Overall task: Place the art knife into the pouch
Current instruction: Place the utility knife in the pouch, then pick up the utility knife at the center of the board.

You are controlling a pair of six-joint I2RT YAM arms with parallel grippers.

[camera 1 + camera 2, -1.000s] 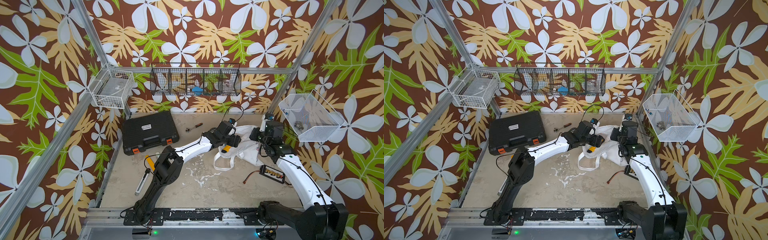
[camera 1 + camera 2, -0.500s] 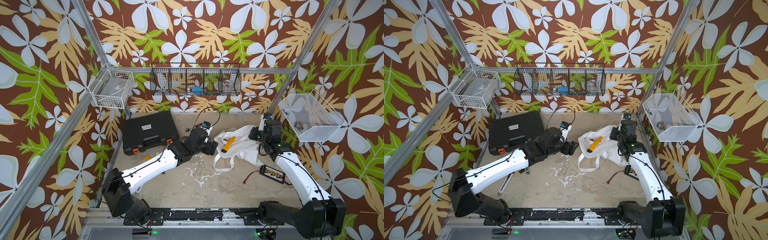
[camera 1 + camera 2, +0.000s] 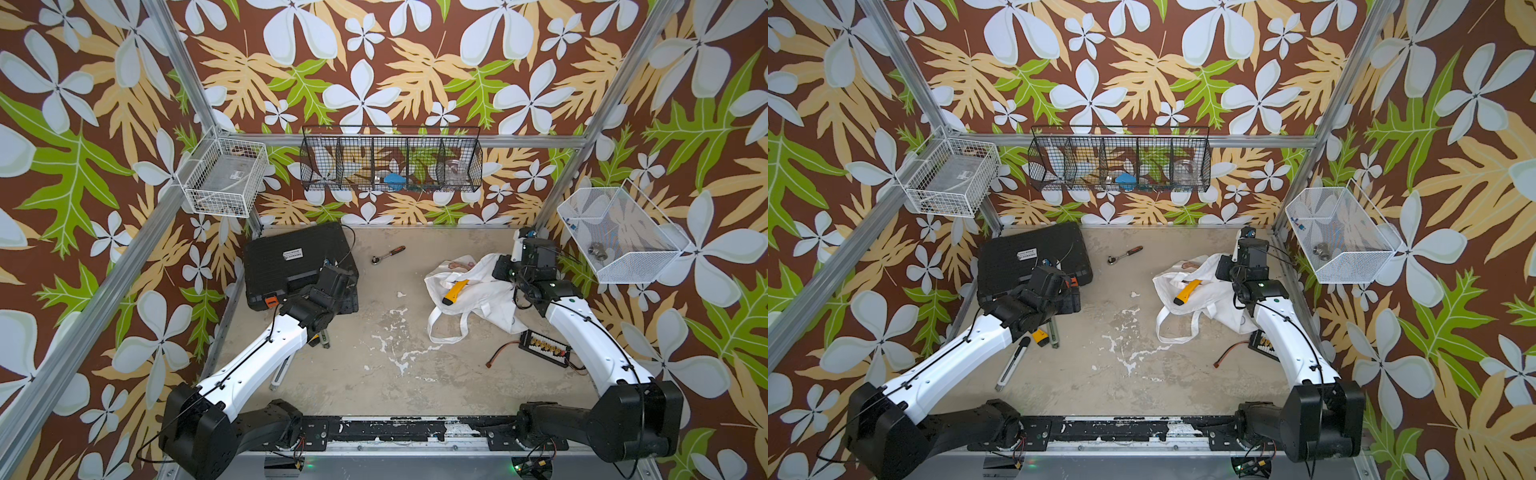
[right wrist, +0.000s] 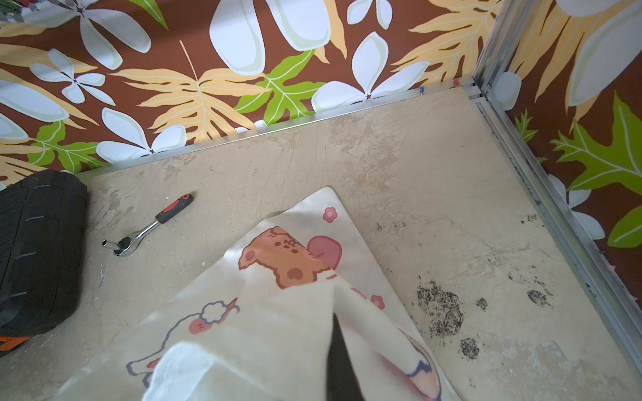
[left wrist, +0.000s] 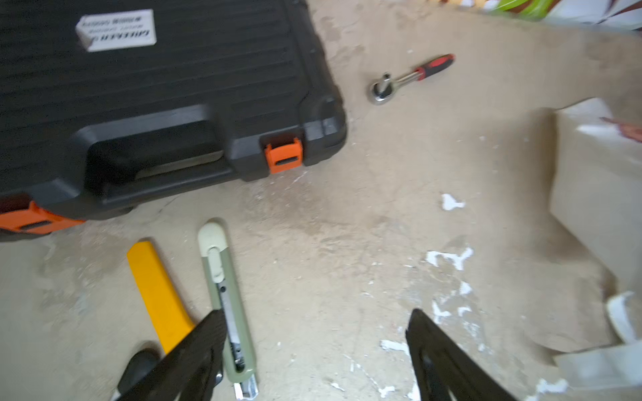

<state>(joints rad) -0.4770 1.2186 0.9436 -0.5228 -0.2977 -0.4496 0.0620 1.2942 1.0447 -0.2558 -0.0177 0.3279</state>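
Now left pincer (image 5: 317, 314), open, has withdrawn from pouch (image 3: 484, 286); right pincer (image 4: 336, 321) pinches its cloth

top views: high, facing down | wrist views: low, close, sharing ratchet (image 5: 410, 80)

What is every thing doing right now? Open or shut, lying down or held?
pouch, crumpled, its cloth pinched up by the right hand.
yellow knife, lying on the pouch, not held.
black case, shut.
green knife, lying flat, not held.
ratchet, lying flat, untouched.
left hand, open and empty, beside the green knife.
right hand, shut on the pouch.
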